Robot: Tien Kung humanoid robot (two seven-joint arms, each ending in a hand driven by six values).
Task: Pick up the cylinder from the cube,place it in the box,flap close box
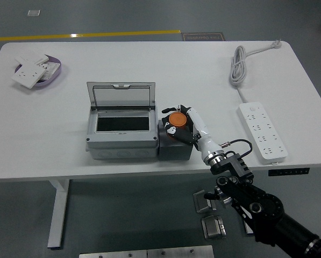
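Observation:
An orange cylinder point(177, 120) stands on a dark grey cube point(174, 148) just right of the grey box point(121, 144). The box's clear lid point(121, 95) is tipped up and back, showing a dark inside. My right hand point(177, 122), white and black, reaches in from the lower right and its fingers are curled around the cylinder on top of the cube. The cylinder's orange top shows between the fingers. My left arm is out of sight.
A white power strip point(262, 130) with a coiled cable point(239, 65) lies at the right. A purple dish point(55, 77) with white wall sockets point(30, 71) sits at the far left corner. The table's near edge point(95, 174) runs just below the box.

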